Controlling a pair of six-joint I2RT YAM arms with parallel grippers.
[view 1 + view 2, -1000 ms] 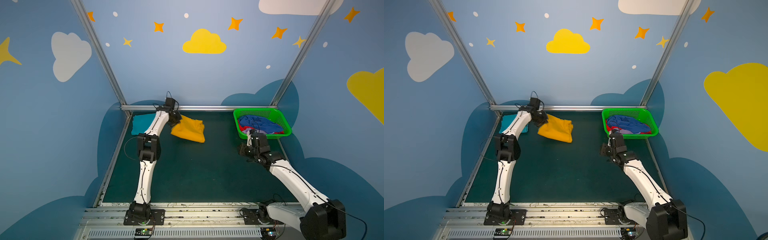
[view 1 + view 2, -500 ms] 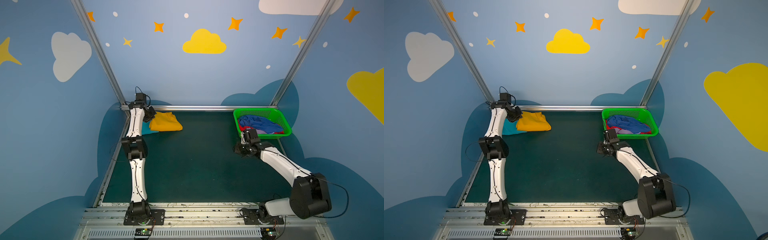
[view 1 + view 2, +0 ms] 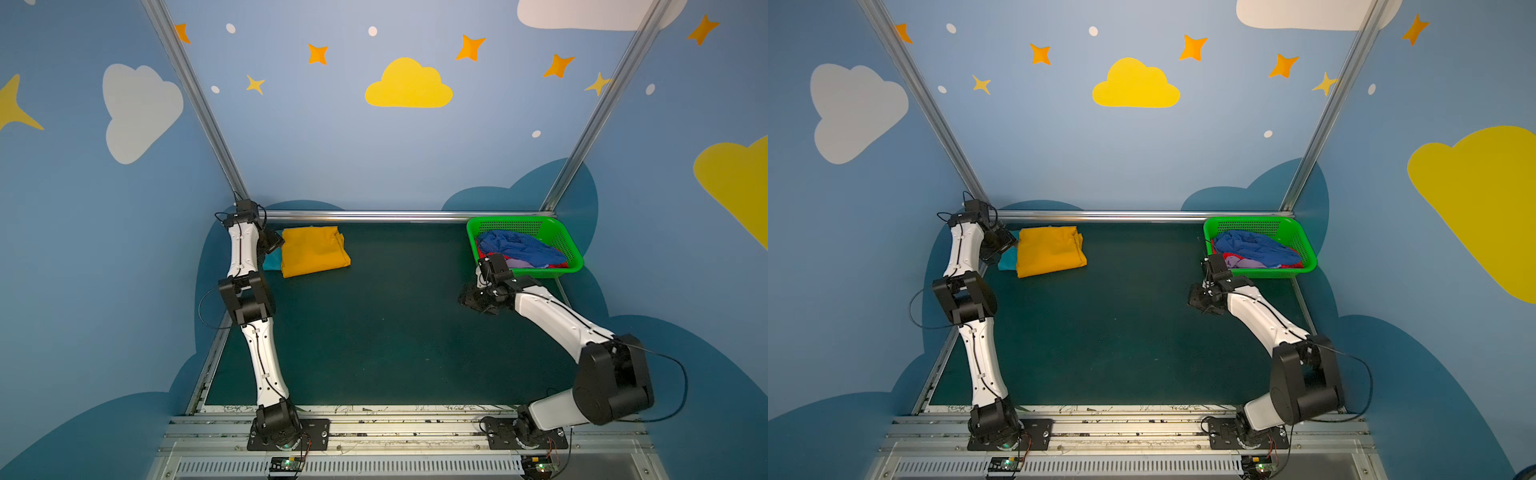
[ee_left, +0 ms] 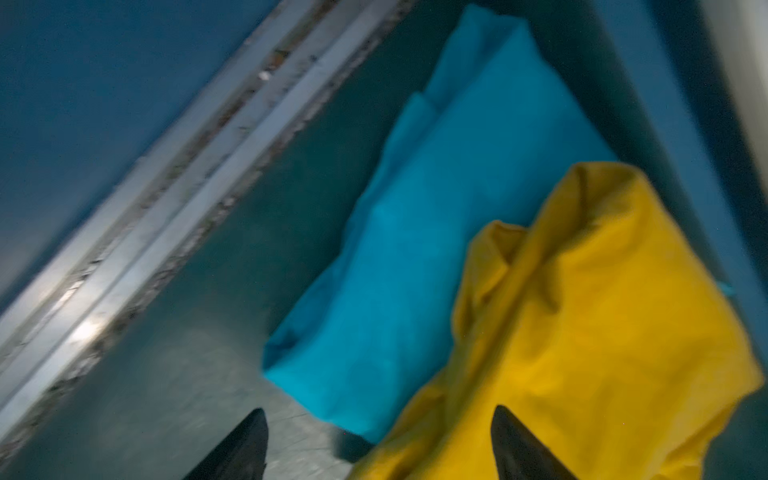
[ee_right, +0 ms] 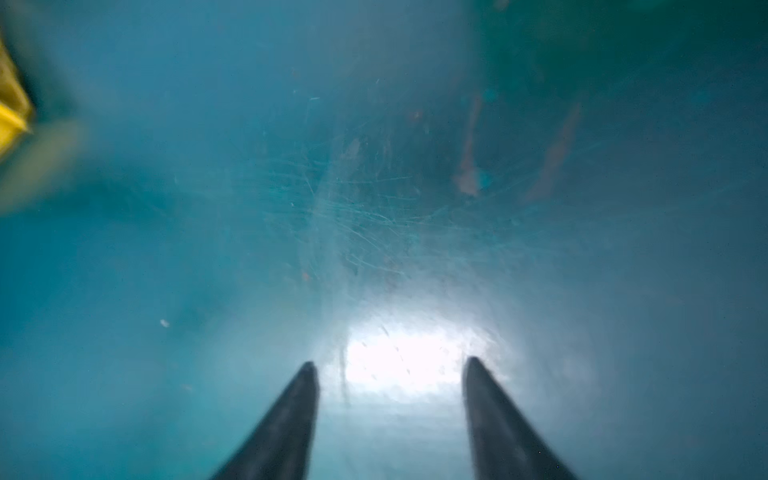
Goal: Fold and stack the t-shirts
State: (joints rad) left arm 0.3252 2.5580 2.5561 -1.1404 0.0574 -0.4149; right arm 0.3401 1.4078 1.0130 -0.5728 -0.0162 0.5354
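T-shirts are sitting in two spots on the dark green surface (image 3: 395, 324) in both top views. At the far left corner, a mustard yellow t-shirt (image 3: 313, 250) is lying folded into a rough rectangle, its layered edges showing along the right side. It is overlapping a teal t-shirt (image 3: 271, 262) that is peeking out at its left. The left hand (image 3: 274, 244) is hanging just beside the yellow cloth's left edge, its jaws too small to read there. At the far right, a green basket (image 3: 511, 223) is holding a crumpled blue t-shirt (image 3: 515, 247) over a lavender t-shirt (image 3: 517, 263) and a red t-shirt (image 3: 559, 264). The right hand (image 3: 473, 297) is hovering low over bare surface, near the basket's front left corner.

Left wrist camera, blurred: the left hand's fingers (image 4: 249, 444) are standing wide apart, gripping nothing. One is hanging over the yellow t-shirt's wrinkled fabric, which is lying across one side of the flat teal t-shirt, near a metal rail (image 4: 166, 187).

Right wrist camera, also blurred: the right hand's fingers (image 5: 291, 415) are spread open, with only scratched surface showing between them.
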